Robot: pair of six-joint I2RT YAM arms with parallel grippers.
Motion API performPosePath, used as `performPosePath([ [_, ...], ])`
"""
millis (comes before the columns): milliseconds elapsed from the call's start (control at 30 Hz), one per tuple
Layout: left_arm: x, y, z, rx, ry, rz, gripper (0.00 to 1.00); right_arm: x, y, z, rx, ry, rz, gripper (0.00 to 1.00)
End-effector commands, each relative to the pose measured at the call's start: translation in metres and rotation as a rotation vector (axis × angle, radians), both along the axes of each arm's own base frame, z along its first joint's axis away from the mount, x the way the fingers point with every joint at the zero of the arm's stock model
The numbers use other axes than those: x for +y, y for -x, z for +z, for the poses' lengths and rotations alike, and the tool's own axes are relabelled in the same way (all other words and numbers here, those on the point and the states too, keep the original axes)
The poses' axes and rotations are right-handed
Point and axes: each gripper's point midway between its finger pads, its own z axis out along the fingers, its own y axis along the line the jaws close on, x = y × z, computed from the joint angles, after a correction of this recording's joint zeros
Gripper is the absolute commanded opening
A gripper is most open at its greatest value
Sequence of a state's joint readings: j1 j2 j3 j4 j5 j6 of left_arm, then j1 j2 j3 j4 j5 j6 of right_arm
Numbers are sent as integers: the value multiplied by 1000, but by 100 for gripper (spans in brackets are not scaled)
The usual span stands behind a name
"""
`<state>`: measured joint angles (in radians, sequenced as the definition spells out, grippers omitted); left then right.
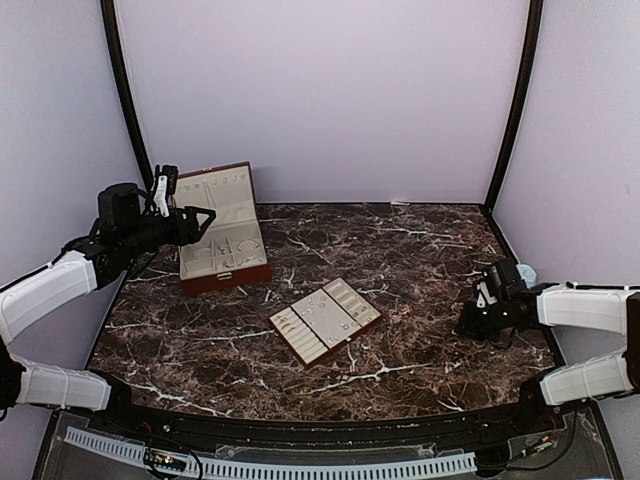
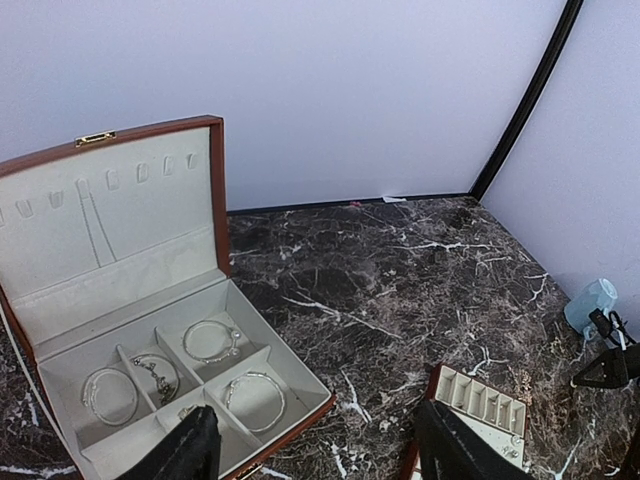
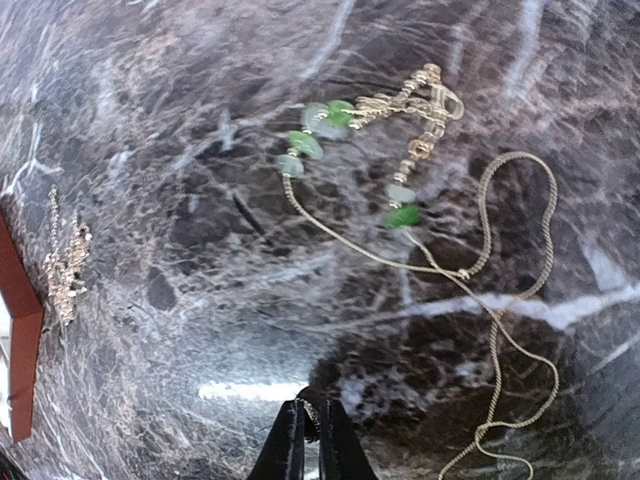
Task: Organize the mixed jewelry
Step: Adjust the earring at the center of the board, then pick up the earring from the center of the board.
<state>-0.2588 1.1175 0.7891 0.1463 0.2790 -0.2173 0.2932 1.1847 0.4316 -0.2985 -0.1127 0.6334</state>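
Well, we see our right pincer (image 3: pixel 308 440) with its tips squeezed together, maybe on a tiny silvery chain bit (image 3: pixel 312 410). Nearby, a thin gold chain with green beads (image 3: pixel 320 125) lies on the dark marble table (image 3: pixel 180 180). Our left pincer (image 2: pixel 315 455) stands wide apart by the open red-brown box with cream lining (image 2: pixel 215 190).

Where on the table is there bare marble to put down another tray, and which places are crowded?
Bare marble lies behind the slotted tray up to the back wall, and on the near left, in front of the open box. Crowded: around the right gripper, where chains lie loose.
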Motion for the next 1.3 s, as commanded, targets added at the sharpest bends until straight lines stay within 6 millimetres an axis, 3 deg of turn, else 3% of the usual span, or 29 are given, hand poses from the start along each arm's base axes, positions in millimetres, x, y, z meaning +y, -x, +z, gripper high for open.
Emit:
performPosePath([
  [0,0,2,-2,5,2,-9,70,0,4,-8,25,1,7,2],
  [400,-1,2,-2,0,2,-16,70,9,-5,12,-34,-45,24,0],
  [567,-14,8,2,-12,17,-62,68,21,-13,28,-82,-60,61,0],
  [933,-115,52,-10,3,54,-286,65,88,-28,85,-254,-129,200,0],
  [1067,-161,71,-23,39,80,-379,65,115,-29,101,-298,-146,243,0],
  [1200,-210,90,-47,112,78,-496,65,142,-27,114,-328,-165,298,0],
  [1233,-223,98,-44,111,84,-535,65,149,-26,117,-335,-164,313,0],
  [1267,-232,101,-56,138,67,-554,65,156,-24,119,-345,-162,332,0],
])
